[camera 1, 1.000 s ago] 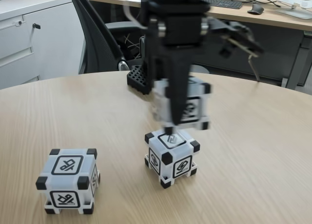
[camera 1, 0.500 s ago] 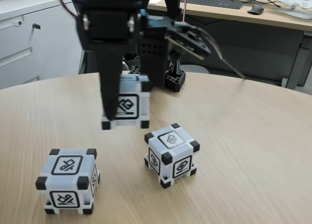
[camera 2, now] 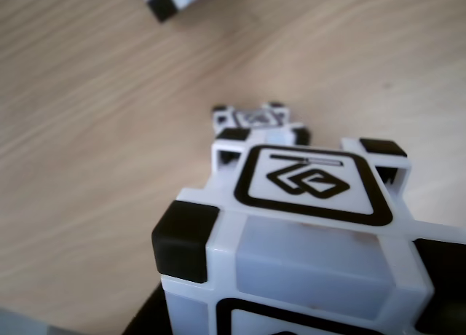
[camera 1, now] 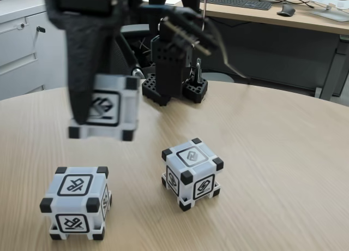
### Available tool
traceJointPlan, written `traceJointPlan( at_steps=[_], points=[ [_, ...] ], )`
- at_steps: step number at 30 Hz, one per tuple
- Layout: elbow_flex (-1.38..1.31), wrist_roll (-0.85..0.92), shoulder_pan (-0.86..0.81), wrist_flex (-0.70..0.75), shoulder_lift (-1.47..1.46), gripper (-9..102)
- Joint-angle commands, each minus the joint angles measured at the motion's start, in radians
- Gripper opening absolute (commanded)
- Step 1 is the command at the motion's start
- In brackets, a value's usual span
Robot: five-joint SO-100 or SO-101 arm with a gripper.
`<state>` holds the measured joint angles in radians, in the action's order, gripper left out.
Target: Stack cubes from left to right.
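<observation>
The round wooden tabletop [camera 1: 272,153] carries two cubes, and a third hangs in the air above it. In the fixed view the black arm [camera 1: 82,22] reaches down from the upper left, blurred, its hand [camera 1: 95,117] clamped on the lifted cube [camera 1: 109,106], which sits clear of the wood, above and slightly behind the left cube [camera 1: 76,202]. The middle cube [camera 1: 192,173] stands well apart to the right, turned corner-forward. Each is white with black corner blocks and a black-framed symbol per face. In the other view the held cube [camera 2: 306,226] looms close, with another small one [camera 2: 256,120] beyond its top edge.
</observation>
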<state>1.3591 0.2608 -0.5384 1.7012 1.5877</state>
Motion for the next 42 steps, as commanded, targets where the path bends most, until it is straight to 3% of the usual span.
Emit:
traceJointPlan(
  at_steps=[1, 34, 42],
  points=[
    [-0.057, 0.014, -0.048, -0.009, -0.018, 0],
    [-0.216, 0.021, -0.095, -0.012, -0.221, 0],
    [-0.215, 0.025, -0.094, -0.190, -0.232, 0]
  ],
)
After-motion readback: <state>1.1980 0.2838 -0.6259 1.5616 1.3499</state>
